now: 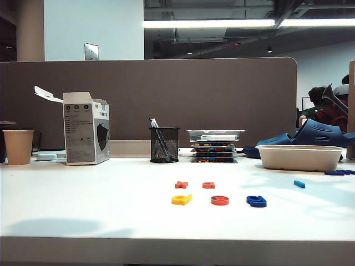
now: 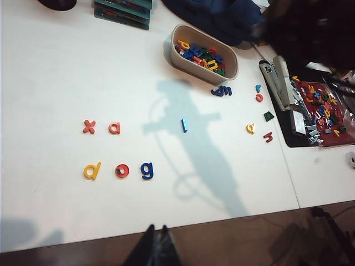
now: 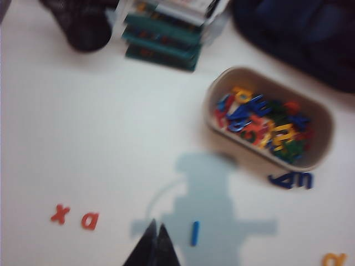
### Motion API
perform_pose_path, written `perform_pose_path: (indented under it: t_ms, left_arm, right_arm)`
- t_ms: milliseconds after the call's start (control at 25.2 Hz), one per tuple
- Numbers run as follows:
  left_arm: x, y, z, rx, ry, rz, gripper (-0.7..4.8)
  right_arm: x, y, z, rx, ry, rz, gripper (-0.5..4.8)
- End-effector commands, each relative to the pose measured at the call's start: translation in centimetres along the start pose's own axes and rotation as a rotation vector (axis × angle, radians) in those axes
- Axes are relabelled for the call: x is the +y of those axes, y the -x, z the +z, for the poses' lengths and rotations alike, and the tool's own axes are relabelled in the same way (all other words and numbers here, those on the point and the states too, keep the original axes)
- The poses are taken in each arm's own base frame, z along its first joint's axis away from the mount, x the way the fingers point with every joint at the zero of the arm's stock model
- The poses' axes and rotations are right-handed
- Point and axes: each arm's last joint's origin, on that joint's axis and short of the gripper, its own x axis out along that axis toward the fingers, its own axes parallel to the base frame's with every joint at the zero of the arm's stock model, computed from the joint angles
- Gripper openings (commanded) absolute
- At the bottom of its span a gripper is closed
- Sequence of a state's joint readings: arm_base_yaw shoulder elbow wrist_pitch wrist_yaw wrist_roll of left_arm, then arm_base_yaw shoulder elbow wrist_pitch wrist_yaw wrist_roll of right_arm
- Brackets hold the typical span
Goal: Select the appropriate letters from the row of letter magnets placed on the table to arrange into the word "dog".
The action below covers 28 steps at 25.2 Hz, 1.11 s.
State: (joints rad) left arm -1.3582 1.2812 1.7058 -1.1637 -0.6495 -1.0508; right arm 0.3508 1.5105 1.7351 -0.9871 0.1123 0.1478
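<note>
My right fingers (image 3: 152, 244) are pressed together, empty, hanging above the tabletop (image 3: 83, 138) close to the light blue bar (image 3: 194, 233), with the red-orange "x" (image 3: 60, 213) and red-orange "a" (image 3: 90, 220) off to one side. My left fingers (image 2: 155, 246) are also pressed together with nothing between them, held over the near edge of the tabletop.

Task letters: yellow "d" (image 2: 92, 170), red-orange "o" (image 2: 122, 170) and dark blue "g" (image 2: 147, 170) lie flat in one line, in that order, near each other but not touching, just in front of the "x" and "a". In the exterior view the word reads as spelled; I judge the arranging done or nearly so.

Risks:
- A low sweep by either arm could knock the line crooked; the magnets are light and the tabletop is smooth.
- The bar sits nearest my right fingers; a careless descent would push it.
- Stray letters lie outside the beige tub (image 2: 202, 55) of spare letters; dragging one in would spoil the word.

Hard to see:
- Right wrist view is blurred, and the "d", "o", "g" fall outside it.
- My left arm does not appear in the exterior view.
- The "o" has a darker mark in its centre; I cannot tell what it is.
</note>
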Motion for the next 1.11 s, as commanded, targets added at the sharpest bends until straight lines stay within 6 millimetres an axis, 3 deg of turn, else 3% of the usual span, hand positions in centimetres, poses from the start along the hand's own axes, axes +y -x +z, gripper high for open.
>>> perform_pose_path:
  t_ms: [40,198,317,515,753,990,1109]
  left_arm:
    - [-0.2,0.1,0.2,-0.012,0.014,-0.019,-0.05]
    - [-0.4,0.1,0.3,0.002,0.02,-0.053,-0.06]
    - [-1.3,0.1,0.9,-0.039,-0.18,-0.145,-0.06]
    - [-0.7,-1.4,4.3,-0.165,-0.325,-0.171,-0.06]
    - [5.3,-4.1,10.7,-0.28,-0.442,0.046,-0.06]
    - [12.7,-3.6,15.4,-0.341,-0.389,0.195,-0.06]
    - [17.0,-2.2,16.9,-0.364,-0.308,0.279,-0.06]
  right_arm:
    - [-2.7,3.8,0.3,-0.117,-0.03,-0.048,-0.04]
    - [-6.4,7.9,-0.3,-0.211,-0.079,-0.064,-0.04]
    - [-9.1,11.2,-1.4,-0.277,-0.152,-0.046,-0.04]
    - [-10.3,14.2,-3.5,-0.341,-0.203,-0.103,-0.04]
    - [-9.4,14.1,-7.5,-0.358,-0.196,-0.089,-0.04]
    - [-8.5,13.9,-12.1,-0.44,-0.19,-0.092,-0.04]
    - [-7.9,13.5,-15.0,-0.459,-0.185,-0.093,-0.04]
